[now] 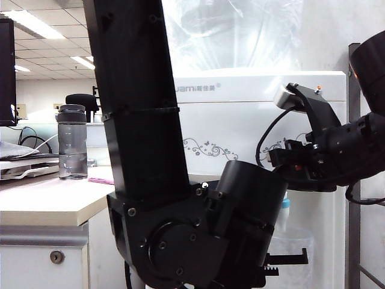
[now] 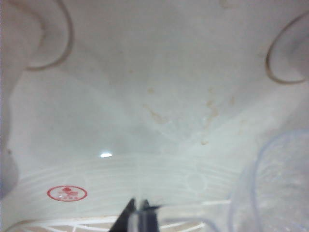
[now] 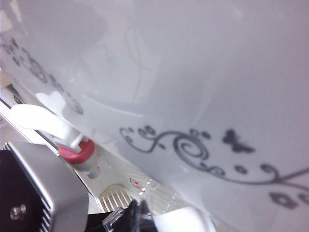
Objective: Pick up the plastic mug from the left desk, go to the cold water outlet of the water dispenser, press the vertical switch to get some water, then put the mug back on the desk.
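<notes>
In the exterior view, the left arm's thick black links [image 1: 138, 120] filled the middle. Its left gripper [image 1: 286, 260] sat low inside the recess of the tall white box-shaped water dispenser with grey swirl ornaments [image 1: 240, 120]. The clear dimpled plastic mug [image 1: 298, 241] showed faintly just above that gripper, under the small white cold water outlet with a blue collar [image 1: 285, 203]. The right arm [image 1: 337, 153] reached in from the right towards the taps, its fingers hidden behind the left arm. At the left stood the pale beige-topped left desk [image 1: 42, 208] with a round lock in its grey-white front, bearing a smoky-grey bottle with a dark lid [image 1: 72, 141].

In the left wrist view, the dark fingertips were drawn tight together on a clear strip of the mug. The mug's blurred rim curved just beside them, in front of the recess's white back wall with a red round mark [image 2: 67, 194].

In the right wrist view, the right gripper [image 3: 137, 215] barely showed at the frame's edge, near the white tap with a pink-red collar [image 3: 77, 151] on the dispenser's front. Whether its jaws stood apart could not be told.
</notes>
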Controlling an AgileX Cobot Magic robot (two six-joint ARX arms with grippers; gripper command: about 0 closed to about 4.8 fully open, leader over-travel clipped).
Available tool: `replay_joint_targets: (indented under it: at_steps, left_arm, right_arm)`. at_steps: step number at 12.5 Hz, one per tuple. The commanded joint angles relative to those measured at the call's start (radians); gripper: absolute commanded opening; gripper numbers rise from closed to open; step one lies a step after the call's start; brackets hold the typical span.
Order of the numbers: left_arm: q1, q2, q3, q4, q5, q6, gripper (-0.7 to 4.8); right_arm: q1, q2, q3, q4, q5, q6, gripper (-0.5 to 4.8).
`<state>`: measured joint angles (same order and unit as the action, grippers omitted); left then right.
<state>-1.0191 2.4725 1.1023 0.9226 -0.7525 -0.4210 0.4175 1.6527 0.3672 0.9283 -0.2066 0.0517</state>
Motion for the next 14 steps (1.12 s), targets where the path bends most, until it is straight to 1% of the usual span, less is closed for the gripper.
replay_joint_targets:
  at_steps: [1,4,9,14]
  left_arm:
    - [-0.005,-0.003,0.004,0.014,-0.003,-0.006,0.03]
    - [-0.005,-0.003,0.004,0.014,-0.003,-0.006,0.03]
    - [-0.005,-0.003,0.004,0.014,-0.003,-0.006,0.03]
    - [-0.005,-0.003,0.004,0.006,-0.003,-0.006,0.03]
  right_arm:
    - [0.002,0.0,0.001,-0.002,-0.021,-0.005,-0.01]
    - [0.002,-0.001,0.001,0.012,-0.056,-0.007,-0.01]
    - [0.0,-0.014,0.001,-0.017,-0.058,-0.002,-0.01]
    - [0.0,-0.014,-0.001,-0.042,-0.049,0.032,-0.01]
